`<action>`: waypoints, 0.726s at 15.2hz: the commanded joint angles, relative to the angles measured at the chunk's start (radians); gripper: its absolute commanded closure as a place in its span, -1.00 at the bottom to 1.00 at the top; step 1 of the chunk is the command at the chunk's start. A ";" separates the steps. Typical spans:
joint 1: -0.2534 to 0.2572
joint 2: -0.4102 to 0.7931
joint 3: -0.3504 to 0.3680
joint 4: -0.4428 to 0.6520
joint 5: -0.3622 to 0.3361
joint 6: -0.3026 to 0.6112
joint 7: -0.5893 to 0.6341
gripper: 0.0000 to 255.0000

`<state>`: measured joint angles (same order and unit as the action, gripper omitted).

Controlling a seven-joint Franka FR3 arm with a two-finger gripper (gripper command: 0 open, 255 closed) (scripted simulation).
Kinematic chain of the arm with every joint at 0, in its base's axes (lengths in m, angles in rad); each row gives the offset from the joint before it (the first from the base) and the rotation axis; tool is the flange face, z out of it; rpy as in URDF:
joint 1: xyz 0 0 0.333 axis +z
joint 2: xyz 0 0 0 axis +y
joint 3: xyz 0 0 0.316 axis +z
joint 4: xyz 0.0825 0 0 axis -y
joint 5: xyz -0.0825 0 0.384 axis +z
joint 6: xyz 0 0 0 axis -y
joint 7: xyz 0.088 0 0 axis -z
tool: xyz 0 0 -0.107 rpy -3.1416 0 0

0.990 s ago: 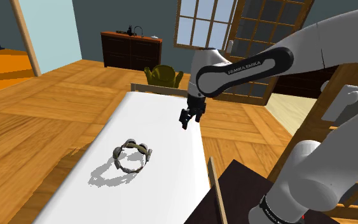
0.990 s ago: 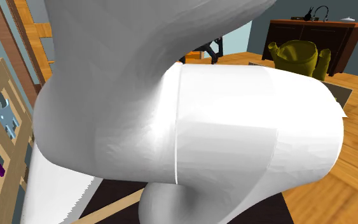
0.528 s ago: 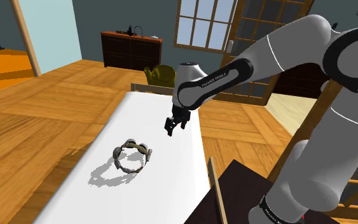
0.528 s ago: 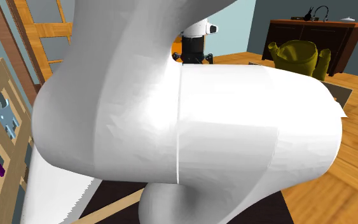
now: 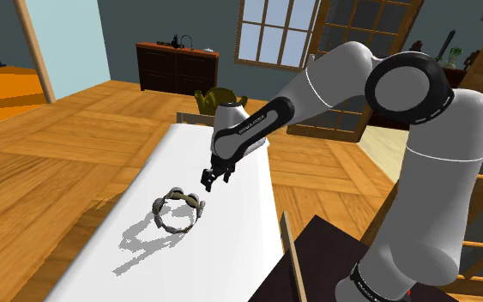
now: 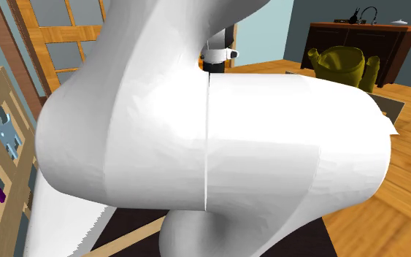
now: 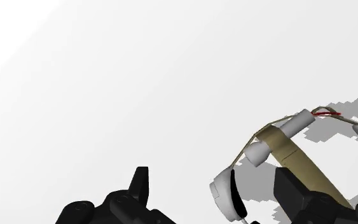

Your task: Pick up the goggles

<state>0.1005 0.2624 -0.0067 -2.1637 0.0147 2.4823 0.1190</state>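
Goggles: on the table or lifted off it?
On the table. The goggles lie on the white table. The gripper hangs apart from them, its fingers spread and clasping nothing.

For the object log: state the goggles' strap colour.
Olive-tan strap, clearest in the wrist view.

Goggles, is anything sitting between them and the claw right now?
Nothing visible stands in the way. In the shoulder view the open claw hovers just up and to the right of the goggles, and only bare white table shows between them.
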 commanded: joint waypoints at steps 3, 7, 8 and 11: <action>0.007 0.154 0.010 0.128 0.008 0.037 0.002 -1.00; 0.015 0.308 0.018 0.277 0.012 0.053 0.006 -1.00; 0.018 0.347 0.020 0.319 0.012 0.054 0.008 -1.00; 0.019 0.382 0.021 0.337 0.013 0.071 0.008 -1.00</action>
<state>0.1181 0.6267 0.0139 -1.8394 0.0276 2.5482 0.1259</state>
